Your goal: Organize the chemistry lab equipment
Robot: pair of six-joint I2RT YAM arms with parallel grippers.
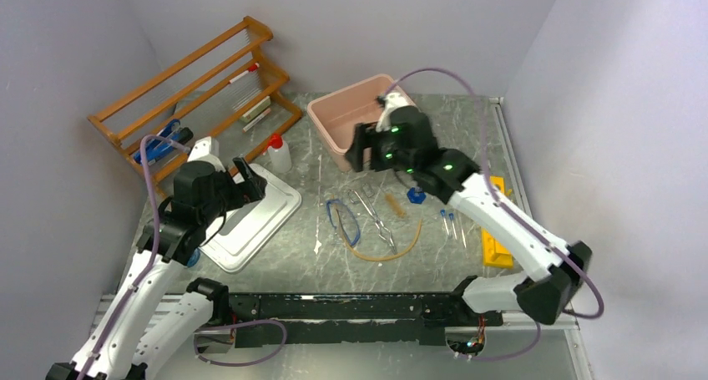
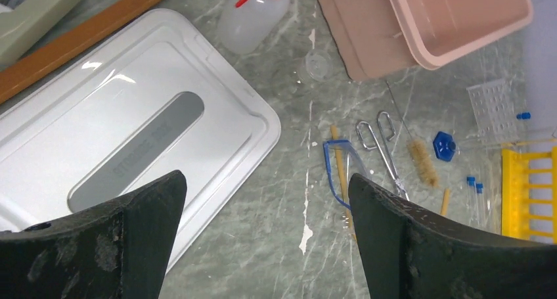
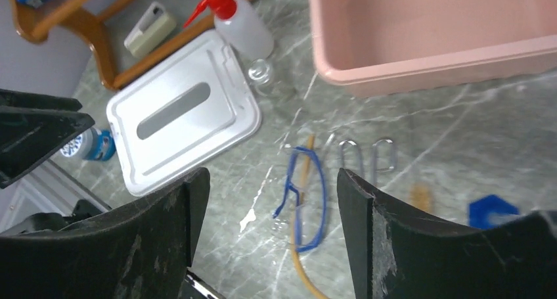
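Blue-framed goggles lie mid-table on a loop of tan tubing. Metal tongs rest just right of them, then a small brush and a blue cap. Blue-capped tubes lie beside the yellow rack. The red-capped squeeze bottle stands by the shelf. My right gripper hangs open and empty above the goggles. Over the white lid's corner my left gripper is open, holding nothing.
The pink tub sits at the back centre, right behind my right gripper. Its white lid lies flat at left. The orange wooden shelf fills the back left. A small clear dish sits near the bottle.
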